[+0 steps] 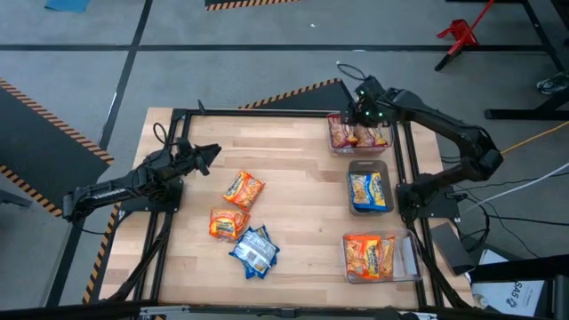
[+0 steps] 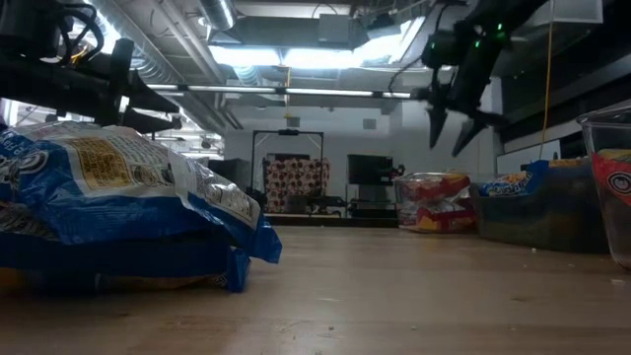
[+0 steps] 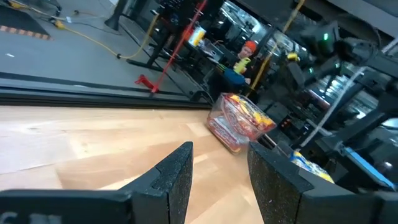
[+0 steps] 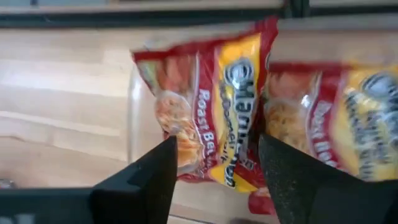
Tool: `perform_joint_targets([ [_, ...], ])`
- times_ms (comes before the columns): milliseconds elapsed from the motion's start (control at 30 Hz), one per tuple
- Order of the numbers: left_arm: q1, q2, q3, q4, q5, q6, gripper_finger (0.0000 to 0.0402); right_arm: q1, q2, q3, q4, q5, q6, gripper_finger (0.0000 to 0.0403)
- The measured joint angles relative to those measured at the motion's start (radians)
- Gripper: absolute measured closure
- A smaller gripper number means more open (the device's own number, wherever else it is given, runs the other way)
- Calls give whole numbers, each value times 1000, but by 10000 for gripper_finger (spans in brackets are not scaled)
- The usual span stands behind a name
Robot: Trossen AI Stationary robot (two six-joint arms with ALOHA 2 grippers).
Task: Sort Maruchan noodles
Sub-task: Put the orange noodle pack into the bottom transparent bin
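over red packets (image 4: 217,112) (binned), right gripper (image 4: 214,180) open

From the low view I see only part of the blue-and-yellow packet (image 2: 118,197); the picture's left edge cuts it off, and it hides the orange packets behind it. Through the right wrist camera, the dark red packets (image 4: 224,99) are blurred, their print partly unreadable, one cut off at the edge.

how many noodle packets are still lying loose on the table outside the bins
3, maybe more: an orange packet mid-table, another orange packet just below it, and a blue packet nearest the front edge, which looks like a stack, so one may be hidden.
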Motion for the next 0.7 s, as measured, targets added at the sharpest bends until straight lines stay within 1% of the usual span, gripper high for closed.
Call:
perform_joint_targets([
  [67, 0, 0, 0, 17, 48, 9, 255, 31, -22, 21, 11, 12, -34, 192],
  [133, 0, 0, 1, 27, 126, 39, 255, 79, -45, 32, 25, 9, -61, 194],
  [200, 0, 3, 1, 2, 194, 24, 255, 137, -60, 40, 33, 3, -65, 196],
  [267, 0, 17, 12, -57, 235, -23, 255, 196, -64, 39, 24, 6, -64, 197],
  [367, -4, 59, 73, -159, 286, -25, 255, 286, -66, 39, 23, 22, -62, 197],
  [433, -12, 104, 131, -206, 290, 15, 255, 343, -66, 39, 23, 37, -60, 198],
  [500, -22, 163, 197, -240, 272, 56, 255, 397, -66, 39, 23, 63, -61, 198],
  [600, -32, 275, 287, -305, 226, 77, 255, 461, -66, 39, 23, 101, -61, 198],
  [700, -40, 387, 346, -375, 237, 77, 255, 507, -66, 39, 28, 130, -60, 198],
])
